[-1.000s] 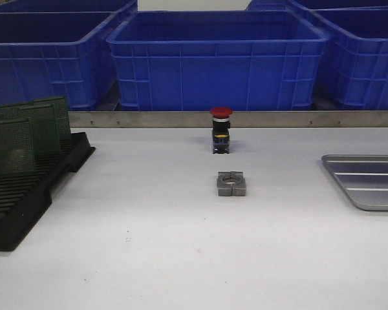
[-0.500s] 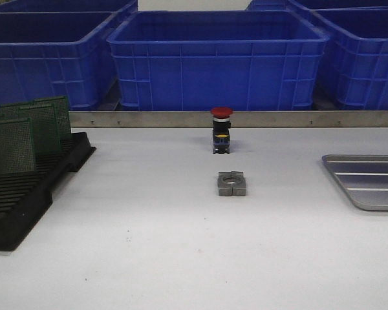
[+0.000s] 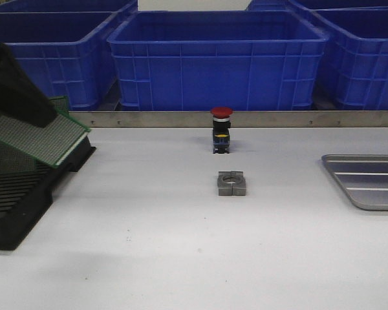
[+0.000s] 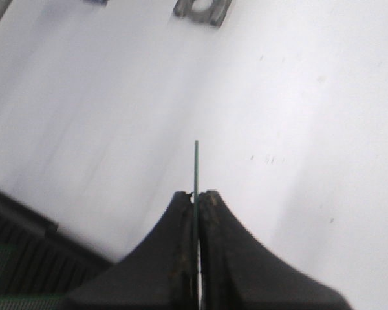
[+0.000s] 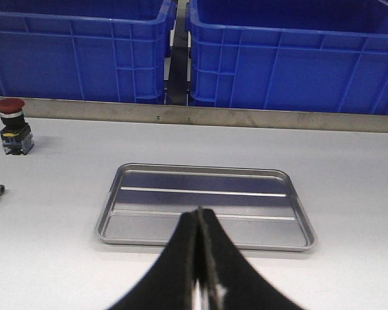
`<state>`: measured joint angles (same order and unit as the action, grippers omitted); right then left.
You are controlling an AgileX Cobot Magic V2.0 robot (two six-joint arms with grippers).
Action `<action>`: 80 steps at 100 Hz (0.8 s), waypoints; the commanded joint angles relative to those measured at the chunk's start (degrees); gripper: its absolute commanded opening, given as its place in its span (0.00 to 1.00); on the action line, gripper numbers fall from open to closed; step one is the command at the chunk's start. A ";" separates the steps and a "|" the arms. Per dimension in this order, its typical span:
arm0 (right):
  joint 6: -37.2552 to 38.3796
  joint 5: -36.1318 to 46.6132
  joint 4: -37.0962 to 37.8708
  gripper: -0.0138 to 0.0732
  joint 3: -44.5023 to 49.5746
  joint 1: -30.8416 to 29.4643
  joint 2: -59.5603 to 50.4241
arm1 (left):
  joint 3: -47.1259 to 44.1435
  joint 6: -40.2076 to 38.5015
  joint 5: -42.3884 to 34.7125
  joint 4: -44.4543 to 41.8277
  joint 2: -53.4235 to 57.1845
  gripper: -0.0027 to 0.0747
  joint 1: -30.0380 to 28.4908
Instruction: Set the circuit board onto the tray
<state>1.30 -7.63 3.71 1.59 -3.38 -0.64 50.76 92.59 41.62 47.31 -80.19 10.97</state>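
Note:
A green perforated circuit board [image 3: 42, 139] hangs tilted above the right end of the black slotted rack [image 3: 19, 197], with my left gripper [image 3: 44, 115] shut on its upper edge. In the left wrist view the board [image 4: 196, 165] shows edge-on, pinched between the fingers of the left gripper [image 4: 195, 195], with the rack [image 4: 32, 255] beside it. The silver-grey ridged tray [image 3: 368, 182] lies empty at the table's right edge. In the right wrist view my right gripper [image 5: 200, 213] hovers shut and empty over the near rim of the tray [image 5: 246, 230].
A red-capped push button [image 3: 221, 129] and a grey metal block [image 3: 231, 183] sit mid-table between rack and tray. More green boards [image 3: 5, 161] stand in the rack. Blue plastic bins [image 3: 216, 58] line the back behind a metal rail [image 3: 278, 119].
My left arm has come into the front view at the left, holding a circuit board tilted above the rack. The upright boards at the rack's far end are now mostly hidden.

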 commanded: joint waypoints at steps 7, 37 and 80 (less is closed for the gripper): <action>-0.06 4.80 0.07 0.09 -0.74 -0.21 -1.45 | 1.58 7.31 1.93 13.45 1.90 0.01 3.76; -0.06 4.80 0.07 0.09 -0.74 -0.21 -1.45 | 1.58 12.52 4.92 20.48 1.90 0.01 8.81; -0.06 4.86 0.07 0.09 -0.74 -0.21 -1.45 | 1.58 14.47 6.25 20.86 1.90 0.01 9.20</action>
<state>1.30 -7.63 3.71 1.59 -3.38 -0.64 50.76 106.83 46.89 64.49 -80.19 19.67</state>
